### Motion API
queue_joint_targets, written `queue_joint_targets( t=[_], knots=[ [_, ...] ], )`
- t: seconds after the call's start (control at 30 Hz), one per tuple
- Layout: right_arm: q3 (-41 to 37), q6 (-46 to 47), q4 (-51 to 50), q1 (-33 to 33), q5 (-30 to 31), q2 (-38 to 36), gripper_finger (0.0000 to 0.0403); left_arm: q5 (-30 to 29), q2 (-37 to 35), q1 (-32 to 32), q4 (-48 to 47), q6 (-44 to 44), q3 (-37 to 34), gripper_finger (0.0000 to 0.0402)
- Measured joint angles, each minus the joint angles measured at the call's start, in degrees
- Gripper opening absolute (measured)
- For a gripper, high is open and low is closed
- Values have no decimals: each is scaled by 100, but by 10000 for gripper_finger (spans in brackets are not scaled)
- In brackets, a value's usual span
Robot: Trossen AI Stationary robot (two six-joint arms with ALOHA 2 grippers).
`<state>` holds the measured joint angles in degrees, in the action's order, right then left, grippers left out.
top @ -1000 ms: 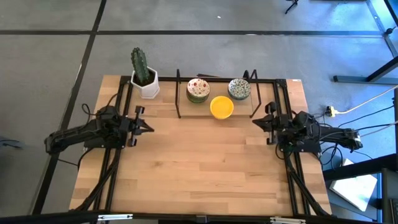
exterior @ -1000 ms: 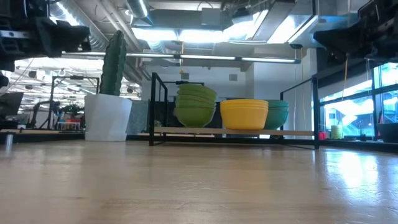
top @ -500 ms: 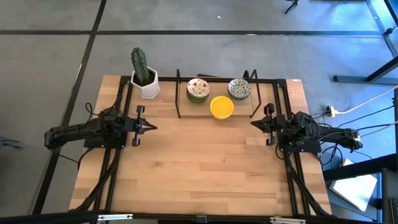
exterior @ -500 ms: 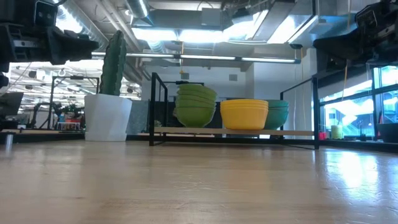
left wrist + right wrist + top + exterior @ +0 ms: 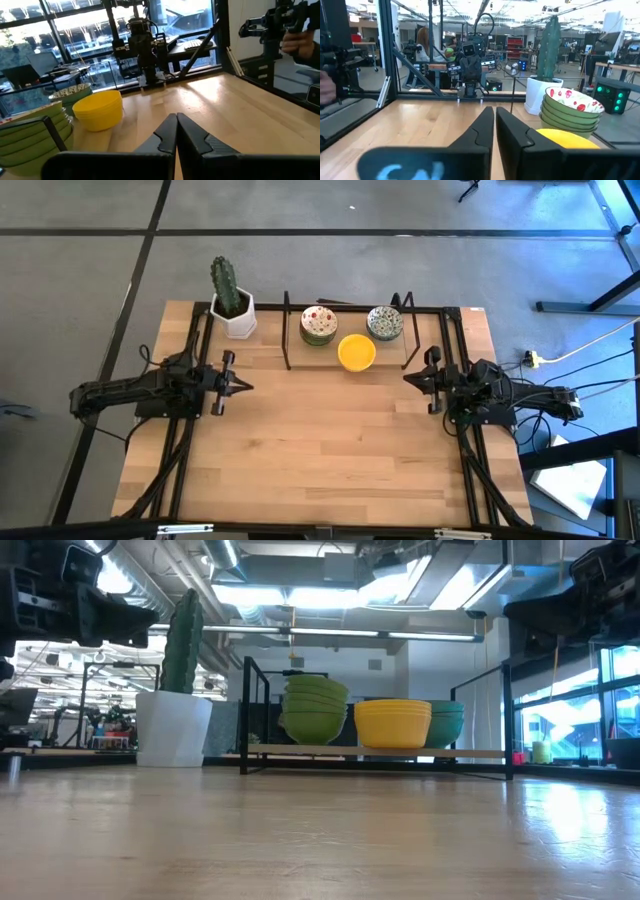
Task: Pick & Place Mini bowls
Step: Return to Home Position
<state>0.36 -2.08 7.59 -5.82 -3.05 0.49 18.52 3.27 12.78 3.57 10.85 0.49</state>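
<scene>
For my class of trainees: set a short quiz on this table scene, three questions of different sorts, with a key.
1. How many stacks of mini bowls stand on the shelf?
2. Which stack stands nearest the cactus pot? A: yellow. B: red-specked stack. C: grey-green.
3. True or false: the left gripper and the right gripper are both shut and empty.
Key: 1 three; 2 B; 3 true.

Smooth wooden table (image 5: 320,450) — glossy mini bowls (image 5: 393,725)
</scene>
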Motion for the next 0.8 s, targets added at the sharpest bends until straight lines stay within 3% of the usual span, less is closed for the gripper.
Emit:
queue_joint_targets(
  t=[0.8],
  knots=[
    [0, 12, -17, 1, 0, 0, 12, -2, 0, 0, 2, -15, -2, 2]
  ],
)
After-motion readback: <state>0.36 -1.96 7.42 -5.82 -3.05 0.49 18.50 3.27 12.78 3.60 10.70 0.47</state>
